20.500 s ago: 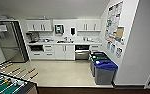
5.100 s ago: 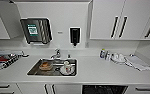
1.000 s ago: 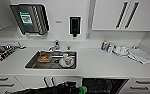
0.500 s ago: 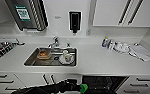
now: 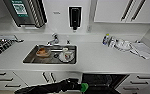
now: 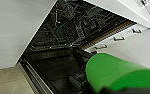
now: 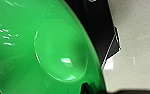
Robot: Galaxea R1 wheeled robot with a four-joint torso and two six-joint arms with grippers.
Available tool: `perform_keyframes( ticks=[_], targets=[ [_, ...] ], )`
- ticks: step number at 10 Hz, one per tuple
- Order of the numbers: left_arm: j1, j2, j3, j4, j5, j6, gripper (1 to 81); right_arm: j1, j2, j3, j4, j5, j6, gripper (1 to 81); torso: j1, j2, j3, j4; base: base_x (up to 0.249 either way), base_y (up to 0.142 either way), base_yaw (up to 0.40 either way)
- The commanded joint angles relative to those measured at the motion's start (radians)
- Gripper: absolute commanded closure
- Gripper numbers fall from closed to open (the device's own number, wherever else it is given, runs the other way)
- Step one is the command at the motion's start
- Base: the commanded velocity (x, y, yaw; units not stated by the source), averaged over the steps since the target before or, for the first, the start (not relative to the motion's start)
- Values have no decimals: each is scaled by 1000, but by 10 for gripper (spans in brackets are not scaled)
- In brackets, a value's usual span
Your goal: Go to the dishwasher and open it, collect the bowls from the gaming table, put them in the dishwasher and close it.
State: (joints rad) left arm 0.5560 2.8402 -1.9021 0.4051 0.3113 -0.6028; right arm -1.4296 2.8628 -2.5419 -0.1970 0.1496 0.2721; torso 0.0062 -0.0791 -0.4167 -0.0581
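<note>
My left arm [image 5: 48,88] reaches in low in front of the cabinets, and at its end sits a green bowl [image 5: 84,86], right at the open mouth of the dishwasher [image 5: 103,81]. From my left wrist the same green bowl [image 6: 116,72] looms large just in front of the dishwasher [image 6: 66,37], whose dark inside and wire racks lie open beyond it. I cannot tell how my left fingers stand, nor whether they hold the bowl.

From my right wrist a green bowl [image 7: 41,50] shows its round inside close up, with pale speckled floor [image 7: 133,45] beside it. Here too I cannot tell how my fingers stand.

The dishwasher sits under the white counter [image 5: 98,58], below and to the right of the sink [image 5: 51,54]. In the sink lie an orange-brown dish [image 5: 43,52] and a white dish [image 5: 66,56], with the tap [image 5: 54,40] behind it. On the wall above the sink hang a paper towel dispenser [image 5: 28,11] and a black soap dispenser [image 5: 74,16]. Far right of the sink, on the counter, lie a bottle [image 5: 106,39] and some clear wrapping [image 5: 122,44].
</note>
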Motion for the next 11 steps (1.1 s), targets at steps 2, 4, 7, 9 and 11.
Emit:
perform_keyframes(
  ticks=[2,4,7,9,11],
  targets=[
    [-164,110,-78,14,12,-2,811,13,0,20,-19,-58,-10,811,0,0,0,0,0,0,0],
    [-172,171,-141,34,34,0,811,14,2,20,-18,-58,-10,811,0,0,0,0,0,0,0],
    [-196,213,-143,34,37,0,811,17,6,20,-18,-58,-10,811,0,0,0,0,0,0,0],
    [-196,234,-147,37,37,0,811,22,8,16,-16,-58,-10,811,0,0,0,0,0,0,0],
    [-199,262,-160,63,37,0,811,22,9,16,-16,-58,-10,811,0,0,0,0,0,0,0]
  ],
)
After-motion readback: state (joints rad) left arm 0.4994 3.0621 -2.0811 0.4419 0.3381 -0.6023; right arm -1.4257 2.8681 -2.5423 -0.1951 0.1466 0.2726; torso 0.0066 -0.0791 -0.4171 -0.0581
